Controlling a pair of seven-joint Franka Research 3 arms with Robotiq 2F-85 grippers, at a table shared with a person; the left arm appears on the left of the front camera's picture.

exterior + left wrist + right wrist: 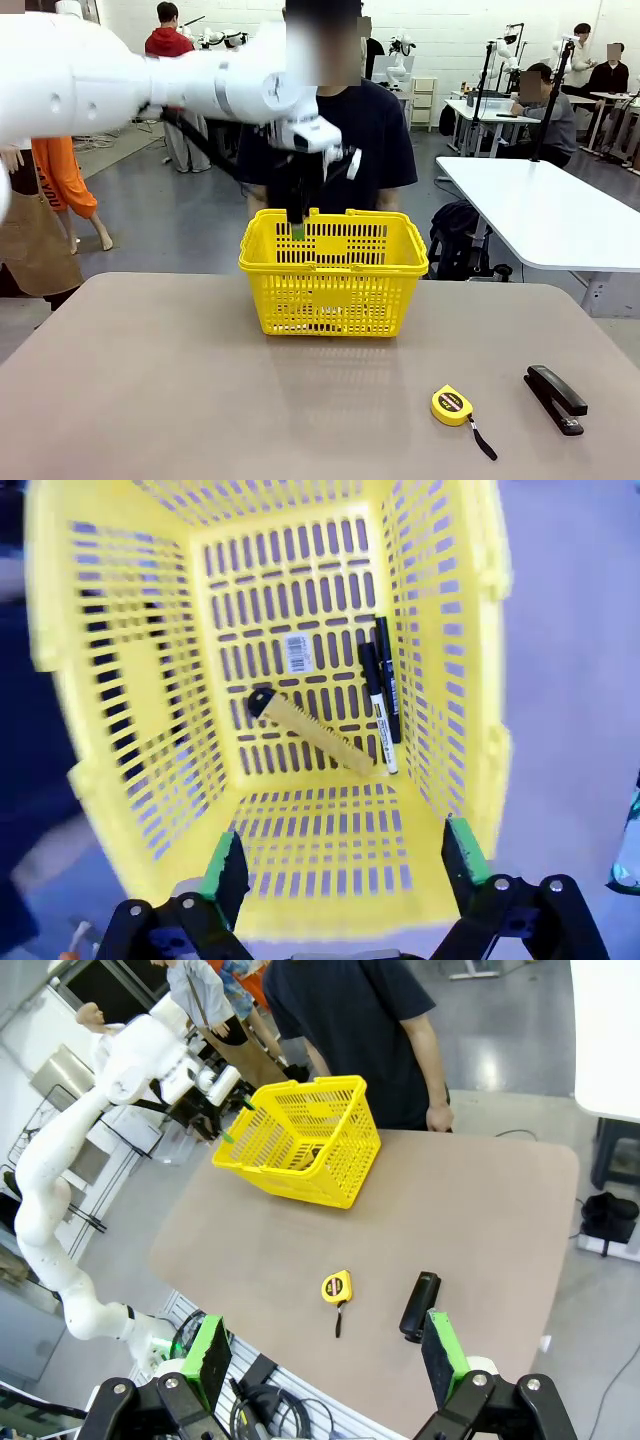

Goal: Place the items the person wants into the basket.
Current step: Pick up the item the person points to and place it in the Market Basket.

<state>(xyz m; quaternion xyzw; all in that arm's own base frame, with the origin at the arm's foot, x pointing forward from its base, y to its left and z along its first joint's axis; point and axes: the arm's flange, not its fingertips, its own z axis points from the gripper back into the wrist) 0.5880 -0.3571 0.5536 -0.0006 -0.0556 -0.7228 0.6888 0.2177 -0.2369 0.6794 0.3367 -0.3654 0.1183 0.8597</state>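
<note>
Left hand [340, 865] wide open, empty

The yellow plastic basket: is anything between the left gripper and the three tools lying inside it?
Nothing visible. The left gripper hangs open above the yellow slotted basket. On the basket floor lie the yellow utility knife, the white marker with black cap and the slim black pen, with open space above them.

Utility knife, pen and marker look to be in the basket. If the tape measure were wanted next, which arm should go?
Right, probably. The right gripper hangs open with the tape measure just ahead; the left gripper is open over the basket across the table.
</note>
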